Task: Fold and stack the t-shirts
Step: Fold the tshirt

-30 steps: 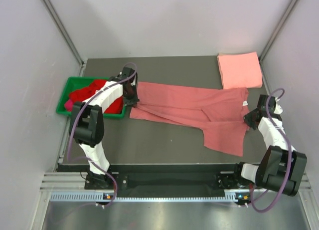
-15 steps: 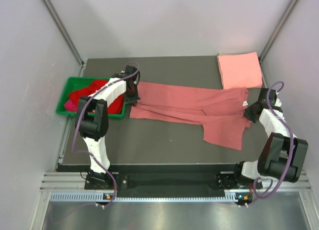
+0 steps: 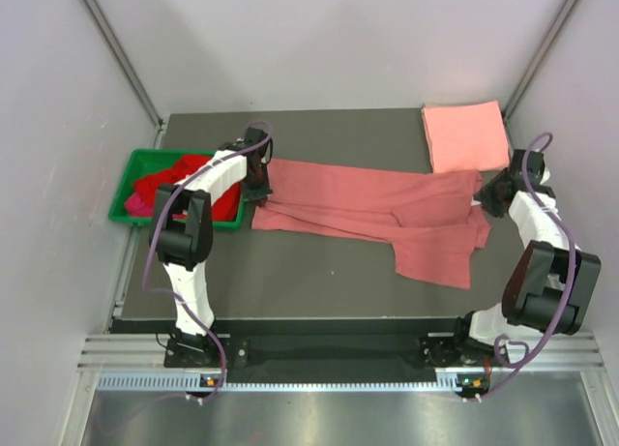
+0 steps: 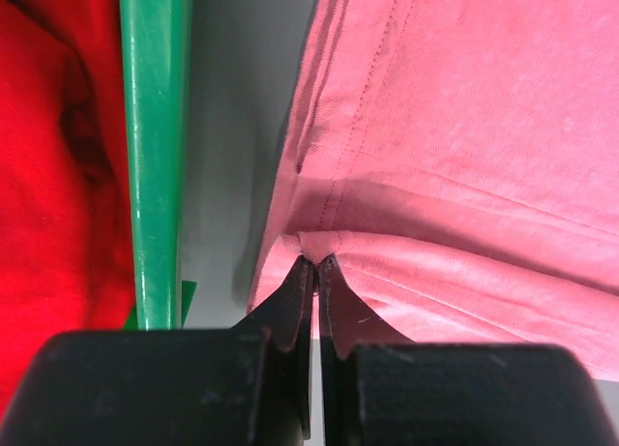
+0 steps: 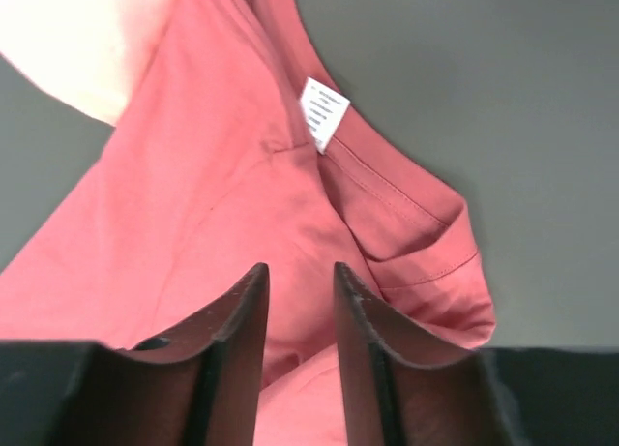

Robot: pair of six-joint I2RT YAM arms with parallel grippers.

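Just beside the green bin (image 4: 155, 156), my left gripper (image 4: 316, 262) stays pinched shut on the rose-red t-shirt (image 3: 368, 199) hem. At the shirt's end far from the bin, my right gripper (image 5: 300, 277) has just parted, holding nothing. I judge the shirt is spread flat and folding comes next.

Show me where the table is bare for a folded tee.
Two bare patches of table: the far strip between green bin and folded salmon shirt, behind the rose shirt; the near strip in front of it. Crowded by the right gripper, where both shirts lie close.
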